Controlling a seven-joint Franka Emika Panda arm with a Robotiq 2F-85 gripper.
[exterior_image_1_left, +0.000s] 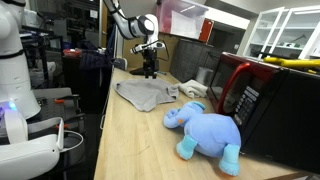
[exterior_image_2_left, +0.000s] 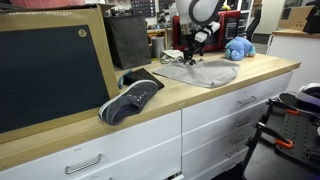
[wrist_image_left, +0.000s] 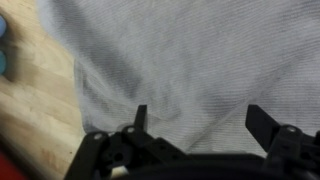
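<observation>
A grey cloth (exterior_image_1_left: 143, 94) lies spread on the wooden countertop (exterior_image_1_left: 130, 145), also visible as the grey cloth (exterior_image_2_left: 200, 72) in both exterior views. My gripper (exterior_image_1_left: 150, 70) hangs just above the cloth's far end, seen too as the gripper (exterior_image_2_left: 190, 56). In the wrist view the grey cloth (wrist_image_left: 190, 60) fills nearly the whole picture, and my gripper (wrist_image_left: 203, 118) stands open with its two dark fingers wide apart and nothing between them. A soft fold runs across the cloth under the jaws.
A blue plush elephant (exterior_image_1_left: 205, 130) lies close by the cloth, next to a red-and-black microwave (exterior_image_1_left: 262, 100). A dark sneaker (exterior_image_2_left: 130, 98) rests on the counter beside a black board (exterior_image_2_left: 55, 75). Drawers (exterior_image_2_left: 230, 110) run below the counter edge.
</observation>
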